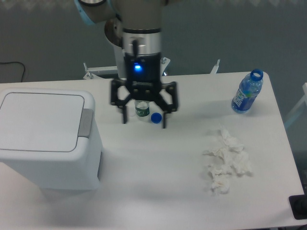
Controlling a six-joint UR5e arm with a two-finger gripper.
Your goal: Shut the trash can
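The trash can (45, 139), a large white boxy bin, stands at the left of the table with its flat lid lying down flush on top. Its grey latch tab (86, 122) sits at the lid's right edge. My gripper (144, 122) hangs open to the right of the bin, clear of it, with nothing between its black fingers. It hovers just in front of a small clear bottle.
A small uncapped clear bottle (141, 109) and its blue cap (156, 117) sit behind my gripper. A blue water bottle (247, 92) stands at the far right. Crumpled white tissues (225, 160) lie at the right front.
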